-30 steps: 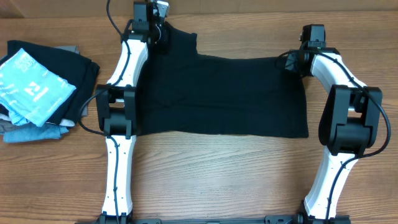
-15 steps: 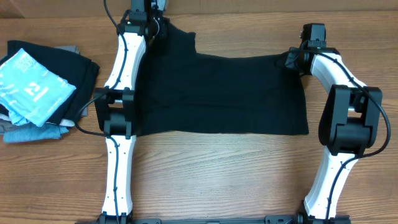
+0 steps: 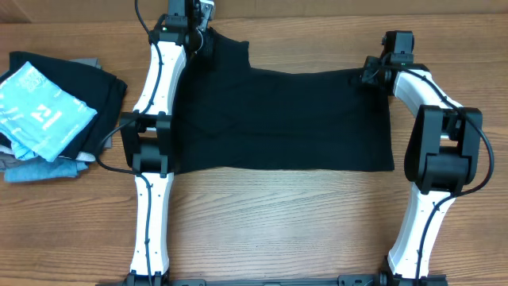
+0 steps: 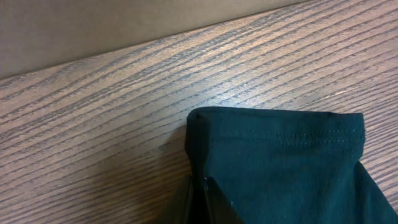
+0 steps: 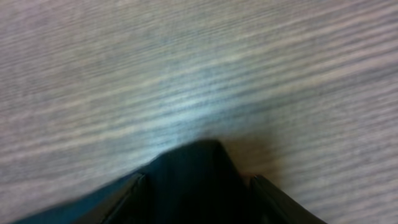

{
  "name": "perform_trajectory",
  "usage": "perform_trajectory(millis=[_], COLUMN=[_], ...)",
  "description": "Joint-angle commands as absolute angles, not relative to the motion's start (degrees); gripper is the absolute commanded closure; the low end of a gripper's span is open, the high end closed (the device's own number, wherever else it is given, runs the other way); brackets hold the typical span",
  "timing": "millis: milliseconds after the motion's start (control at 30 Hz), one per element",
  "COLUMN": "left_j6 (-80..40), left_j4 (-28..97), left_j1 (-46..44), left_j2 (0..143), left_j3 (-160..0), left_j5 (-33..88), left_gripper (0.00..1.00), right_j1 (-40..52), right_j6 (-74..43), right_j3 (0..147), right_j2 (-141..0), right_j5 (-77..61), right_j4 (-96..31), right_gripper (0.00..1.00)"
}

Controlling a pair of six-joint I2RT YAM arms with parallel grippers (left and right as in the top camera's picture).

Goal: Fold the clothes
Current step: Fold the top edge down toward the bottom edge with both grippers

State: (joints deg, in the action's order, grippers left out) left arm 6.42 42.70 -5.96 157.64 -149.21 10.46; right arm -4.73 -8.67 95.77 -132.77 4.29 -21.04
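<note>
The black T-shirt (image 3: 286,119) is lying flat on the wooden table (image 3: 278,230), occupying the middle of the surface between the two arms. Its long axis is running left to right, parallel to the far table edge. One short sleeve (image 3: 226,49) is projecting from the far-left corner toward the far edge. The collar is not distinguishable against the black fabric, so the direction of the neck cannot be determined.

The left gripper (image 4: 202,202) is sitting at the sleeve. In the left wrist view, the stitched sleeve hem is spreading ahead of the fingers, and the fabric is narrowing down into them. The jaws are standing narrow, pinching the sleeve fabric.

The right gripper (image 5: 200,193) is sitting at the far-right corner of the T-shirt. The right wrist view is blurred. The two fingers are showing well apart, with a peak of black fabric lying between them. Contact between the pads and the fabric cannot be confirmed.

The left arm (image 3: 155,103) is extending over the left margin of the T-shirt.

A stack of folded garments (image 3: 95,91) is resting well apart at the left table edge, topped by a light-blue garment (image 3: 40,111) with white print.
</note>
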Motion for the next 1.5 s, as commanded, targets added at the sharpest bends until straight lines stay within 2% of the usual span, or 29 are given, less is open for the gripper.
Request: perform_trajectory(millis=[0, 67, 200, 233, 867, 1467], left_j6=[6.9, 6.9, 6.9, 6.8, 4.7, 1.7], left_j4=[42.9, 42.9, 42.9, 42.9, 53.6, 77.1], left_j1=[-5.9, -5.9, -5.9, -5.9, -4.0, -3.2], left_j2=[156.1, 156.1, 155.9, 155.9, 146.3, 136.9], left_j3=[-150.9, -150.9, -150.9, -150.9, -150.9, -150.9], left_j5=[10.5, 10.5, 10.5, 10.5, 12.1, 14.8], left_gripper=[0.91, 0.91, 0.91, 0.91, 0.95, 0.96], right_j1=[-4.6, -4.6, -4.6, -4.6, -4.6, -4.6], right_j6=[-8.5, -8.5, -8.4, -8.2, -5.5, -1.0], right_j3=[96.4, 96.4, 96.4, 96.4, 96.5, 96.5], right_j2=[-134.7, -134.7, -134.7, -134.7, -128.2, -120.4], right_j5=[3.3, 3.3, 1.4, 0.8, 0.3, 0.3], right_j4=[-21.2, -20.8, -17.4, -16.4, -18.9, -37.3], right_gripper=[0.46, 0.51, 0.92, 0.96, 0.96, 0.96])
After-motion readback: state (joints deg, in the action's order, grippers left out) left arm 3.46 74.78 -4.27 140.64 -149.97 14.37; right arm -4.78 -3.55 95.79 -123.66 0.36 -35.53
